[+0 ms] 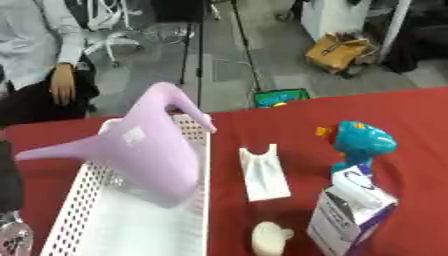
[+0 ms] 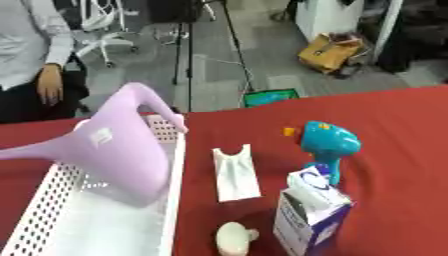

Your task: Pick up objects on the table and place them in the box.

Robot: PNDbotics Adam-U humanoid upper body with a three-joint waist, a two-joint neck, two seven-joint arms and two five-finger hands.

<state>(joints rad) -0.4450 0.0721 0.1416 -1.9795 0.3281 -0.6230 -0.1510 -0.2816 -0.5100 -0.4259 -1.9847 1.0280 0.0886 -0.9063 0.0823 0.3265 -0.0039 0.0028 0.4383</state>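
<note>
A lilac watering can [image 1: 149, 152] stands tilted in the far end of the white perforated box [image 1: 207, 210]; its spout points left past the box's left wall and its handle arches up. On the red table [image 1: 411, 120], right of the box, lie a flat white packet [image 1: 263, 174], a teal toy tool with an orange tip [image 1: 360, 142], a white and purple carton [image 2: 309, 212] and a small cream rounded thing [image 2: 233, 238]. Nothing is seen holding the can.
A dark shape [image 1: 9, 175] with a clear piece [image 1: 13, 236] below it shows at the left edge; I cannot make out what it is. Beyond the table's far edge are a green item [image 1: 282, 96], a tripod, chairs and a yellow bag [image 1: 335, 51].
</note>
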